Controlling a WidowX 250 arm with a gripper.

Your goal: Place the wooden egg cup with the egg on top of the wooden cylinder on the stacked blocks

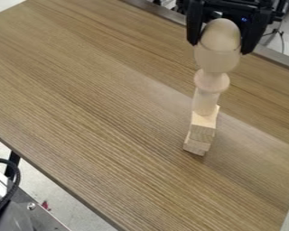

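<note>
From my remote view, the end effector [220, 47] is cut off at the top edge; I can't tell whether it is grasping or has released the wooden egg [221, 35], which sits atop the wooden cup [216, 60]. Below are a turned wooden piece [210, 83] and stacked blocks [202, 131]. The desk [104, 94] stretches widest to the picture's left; its far edge runs behind the stack.
</note>
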